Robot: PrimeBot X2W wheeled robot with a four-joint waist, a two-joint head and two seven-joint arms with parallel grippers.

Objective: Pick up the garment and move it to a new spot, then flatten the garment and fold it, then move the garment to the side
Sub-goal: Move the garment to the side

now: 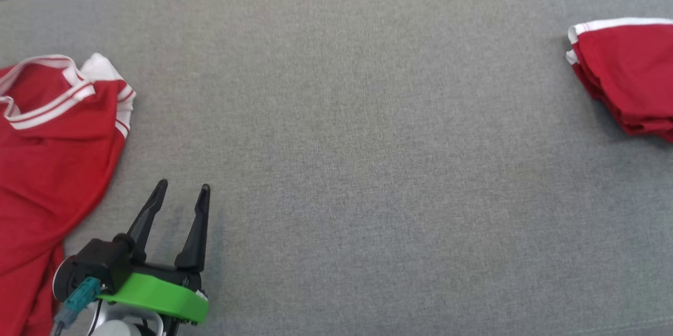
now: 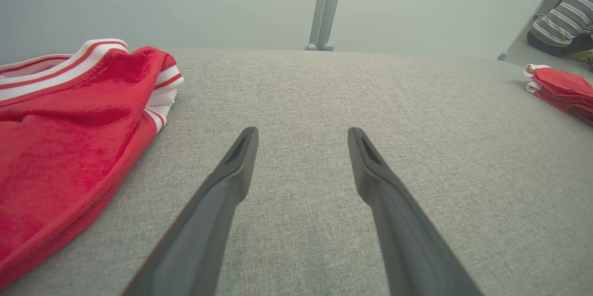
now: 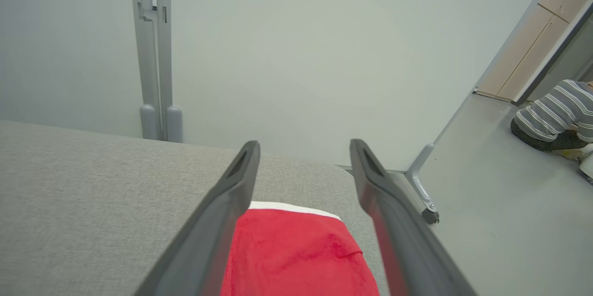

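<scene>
On the table (image 1: 342, 141), a shirt (image 1: 47, 168) is laid at nine o'clock and a folded garment (image 1: 625, 73) at three o'clock, well apart. The left gripper (image 1: 184, 185) is set at seven o'clock, near the shirt; the right gripper (image 3: 303, 148) is held over the folded garment.

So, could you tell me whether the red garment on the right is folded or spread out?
Folded: the red garment on the right lies as a compact bundle, with stacked layers showing along its edge.
</scene>
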